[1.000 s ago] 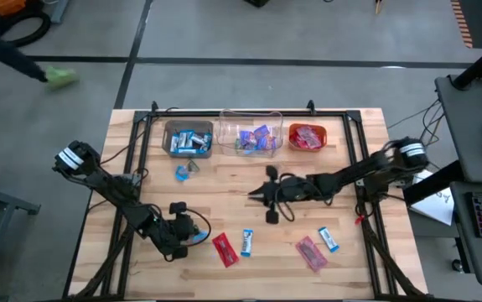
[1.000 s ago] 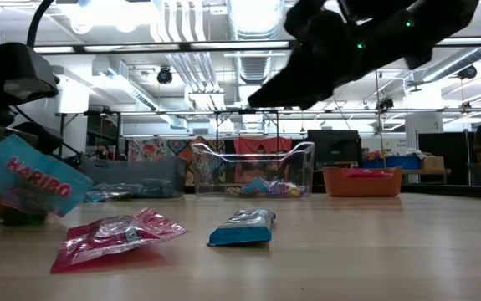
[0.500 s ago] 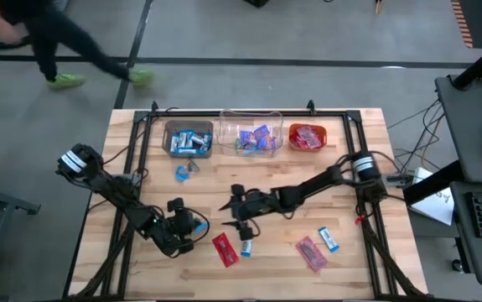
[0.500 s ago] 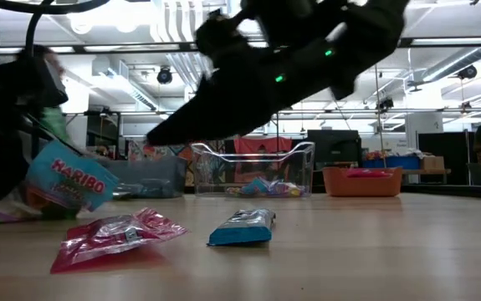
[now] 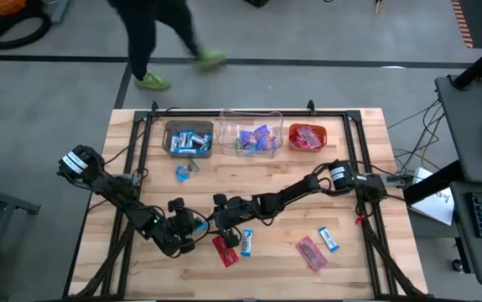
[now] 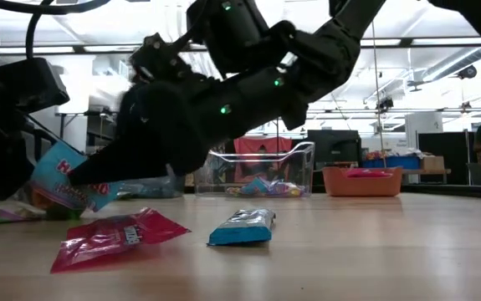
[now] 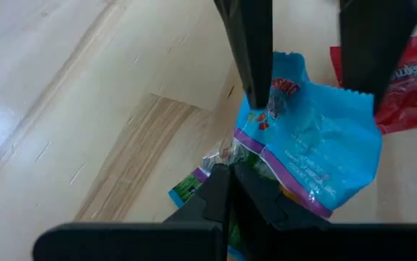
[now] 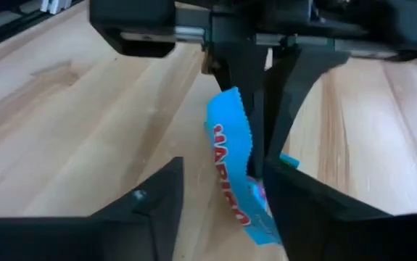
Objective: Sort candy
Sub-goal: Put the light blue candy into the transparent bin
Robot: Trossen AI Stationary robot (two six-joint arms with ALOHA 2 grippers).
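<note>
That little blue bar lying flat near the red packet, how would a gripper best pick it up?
Probably from straight above, with the fingers closing across the narrow middle of the blue bar. It lies flat on the table, long and slim, so its long sides offer the shortest span. The red packet beside it leaves little room.

We see the bench lit evenly and brightly from overhead, with only short, soft shadows under the arms in the high view. In the low view, ceiling lamps glare white against the room, and the arm crossing in front reads as a dark, nearly featureless silhouette, its outline smeared by motion. The person walking past the far edge is blurred too. In the left wrist view, the red wrapper catches small glints, and the nearest dark parts are soft, out of focus.
</note>
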